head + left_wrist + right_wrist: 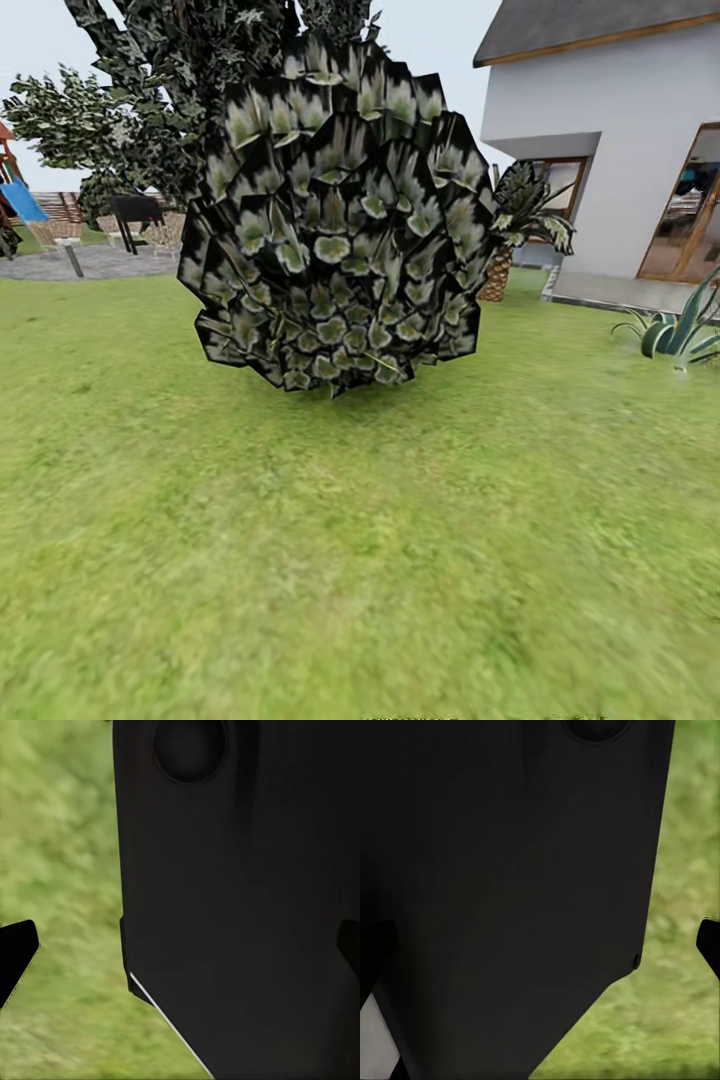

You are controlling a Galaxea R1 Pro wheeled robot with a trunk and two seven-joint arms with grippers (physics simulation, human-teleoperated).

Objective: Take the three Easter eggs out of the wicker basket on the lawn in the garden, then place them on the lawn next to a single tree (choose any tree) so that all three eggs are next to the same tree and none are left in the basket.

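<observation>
The lawn [360, 560] spreads out in front of me in the head view. The Easter eggs and the wicker basket are out of view, but a tree is in view at the upper left. In the left wrist view my left gripper [183, 952] is open, its black fingertips [15, 956] far apart at the picture's edges, with my dark body panel and grass behind them. In the right wrist view my right gripper [540, 945] is open too, one fingertip [711, 943] showing over the grass. Nothing sits between either pair of fingers.
A big dark, almost black bush [335, 220] stands straight ahead, with darker foliage [150, 70] behind it. A white house [620, 120] with a paved step is at the right, beside a small palm [510, 235] and a spiky plant [680, 330]. Paving [100, 262] and a blue slide [20, 200] lie far left.
</observation>
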